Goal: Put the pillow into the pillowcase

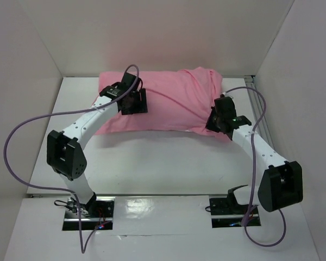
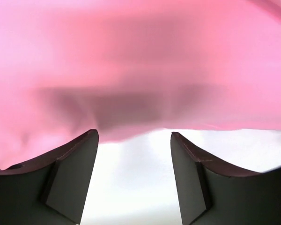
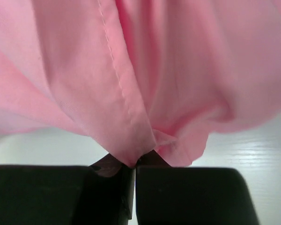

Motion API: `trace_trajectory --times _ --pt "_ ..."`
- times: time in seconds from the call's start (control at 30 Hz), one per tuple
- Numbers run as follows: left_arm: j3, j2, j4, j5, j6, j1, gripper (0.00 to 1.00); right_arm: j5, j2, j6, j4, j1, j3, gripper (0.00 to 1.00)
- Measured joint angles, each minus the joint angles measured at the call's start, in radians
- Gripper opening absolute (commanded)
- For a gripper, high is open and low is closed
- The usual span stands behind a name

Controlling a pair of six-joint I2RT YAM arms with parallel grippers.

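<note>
Plump pink fabric pillowcase [image 1: 174,103] lies crosswise, hem rightward.
Right gripper [image 3: 133,161] pinches that hem; left gripper [image 2: 133,136] hangs spread over its left part.

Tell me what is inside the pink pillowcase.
The pillowcase bulges as if stuffed, but its fabric covers whatever fills it; only a thin sliver of white shows at the front edge. The right gripper pinches its gathered right end, hiding any opening.

My left arm [image 1: 84,122] stretches forward and inward, and my left pincer [image 2: 134,134] holds its jaws spread wide. My right arm [image 1: 258,147] angles inward. My right pincer [image 3: 133,161] has its jaws pressed together, a pillowcase [image 3: 131,93] fold pinched between them.
</note>
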Motion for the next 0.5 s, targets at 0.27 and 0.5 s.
trace_trajectory --times 0.27,0.5 --pt "-0.163 -0.288 -0.016 0.014 -0.036 0.144 0.96 -0.008 -0.005 0.020 -0.013 0.001 0.023 0.93" --pt "-0.458 -0.550 -0.017 0.101 -0.120 0.560 1.00 -0.003 -0.069 -0.007 -0.063 -0.003 0.148 0.96"
